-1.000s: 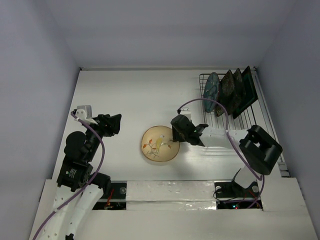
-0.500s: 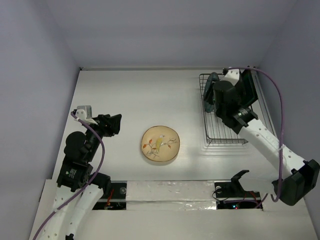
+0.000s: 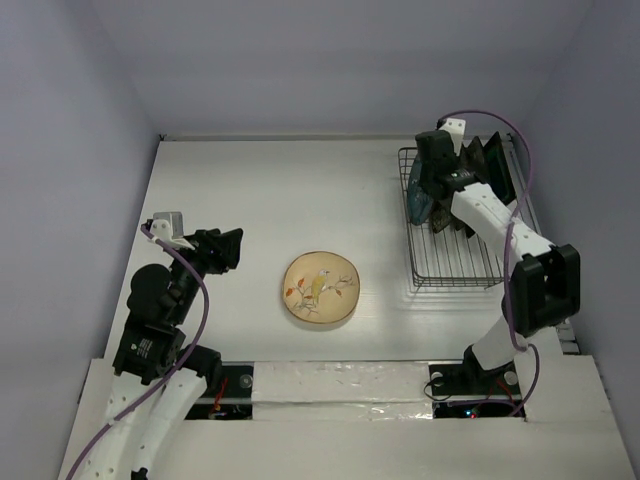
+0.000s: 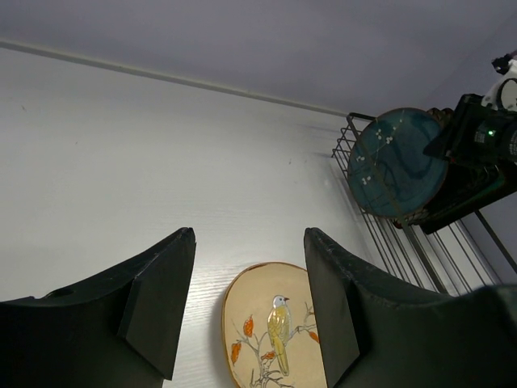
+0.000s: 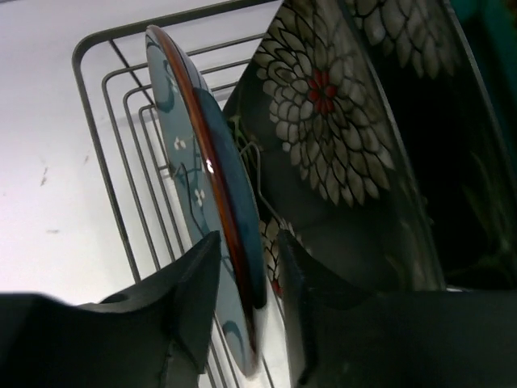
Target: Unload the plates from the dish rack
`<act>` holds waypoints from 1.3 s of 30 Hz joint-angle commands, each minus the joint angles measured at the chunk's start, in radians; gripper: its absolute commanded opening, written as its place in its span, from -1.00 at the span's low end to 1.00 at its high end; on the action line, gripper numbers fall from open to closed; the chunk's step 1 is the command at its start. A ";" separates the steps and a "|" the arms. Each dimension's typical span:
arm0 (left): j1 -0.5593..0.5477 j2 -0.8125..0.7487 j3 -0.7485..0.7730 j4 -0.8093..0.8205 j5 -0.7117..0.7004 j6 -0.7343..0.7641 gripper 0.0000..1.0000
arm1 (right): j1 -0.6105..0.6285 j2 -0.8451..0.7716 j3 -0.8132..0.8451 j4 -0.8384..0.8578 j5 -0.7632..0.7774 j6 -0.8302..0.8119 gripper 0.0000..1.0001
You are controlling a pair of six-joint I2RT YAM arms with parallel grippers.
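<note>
The teal plate looks glossy, the dish rack thin dark metal wire, the table matt.

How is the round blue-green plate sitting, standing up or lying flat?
Standing up. The teal plate rests on its edge in the dish rack, with the right fingers on either side of its rim.

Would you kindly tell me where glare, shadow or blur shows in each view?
Top external: even, soft light, sharp, no glare on the round cream bird plate. Left wrist: its own black fingers are dark, near-featureless silhouettes. Right wrist: a small glint on the rim of the round glossy teal plate.
</note>
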 commanded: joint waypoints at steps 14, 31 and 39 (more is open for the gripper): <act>0.004 -0.014 -0.007 0.045 0.022 0.009 0.06 | 0.018 -0.075 0.164 -0.026 0.109 -0.155 -1.00; 0.004 -0.004 -0.007 0.045 0.022 0.008 0.06 | 0.177 -0.377 0.232 -0.049 -0.023 -0.114 -1.00; 0.004 -0.006 -0.007 0.041 0.014 0.008 0.06 | 0.303 -0.543 -0.202 0.261 -0.614 0.197 -1.00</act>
